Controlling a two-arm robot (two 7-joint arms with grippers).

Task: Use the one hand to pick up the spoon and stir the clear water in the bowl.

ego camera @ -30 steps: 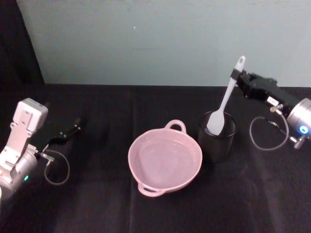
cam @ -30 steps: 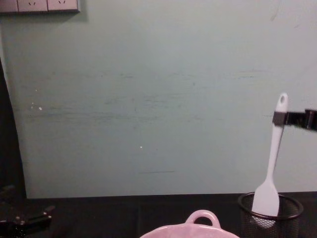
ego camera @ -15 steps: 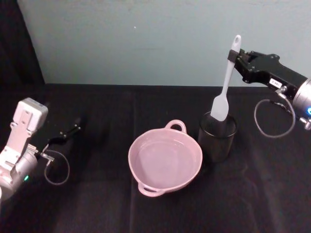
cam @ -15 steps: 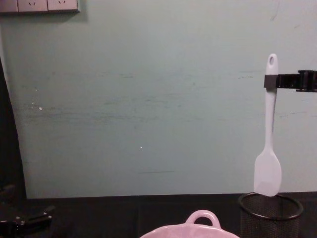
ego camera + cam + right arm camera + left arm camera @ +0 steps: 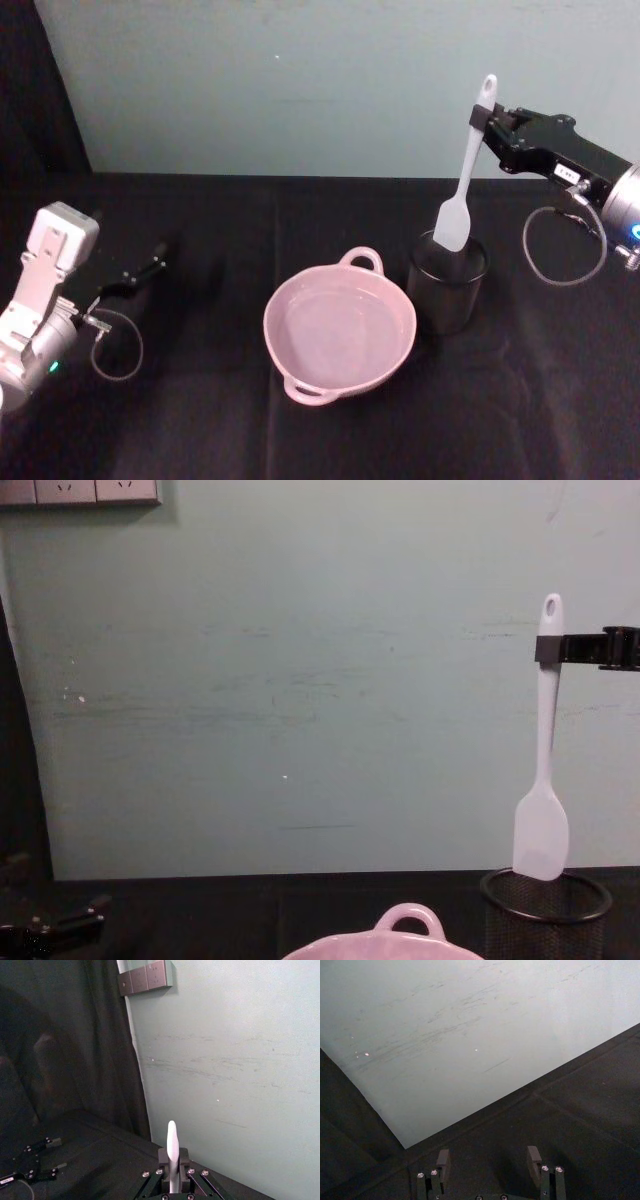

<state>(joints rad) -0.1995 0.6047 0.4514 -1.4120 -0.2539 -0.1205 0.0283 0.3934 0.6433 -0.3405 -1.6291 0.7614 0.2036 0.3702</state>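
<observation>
The black elongated right gripper (image 5: 478, 125) was clamped on the slim handle of the white plastic spoon (image 5: 462, 195), just under its hole. One second before, the flat blade stood inside the black wire-mesh cup (image 5: 446, 295); now it hung free just above the rim. So the picking seemed done, and the move to the pale pink round bowl (image 5: 268, 335) nearby remained. The left gripper (image 5: 490, 1162), fingers apart, was parked at the left of the black desk (image 5: 200, 420).

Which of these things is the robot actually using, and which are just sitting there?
In use: right gripper, shut on the spoon.
Idle: bowl; mesh cup below the spoon; left gripper, open, parked far left; wall sockets.
</observation>
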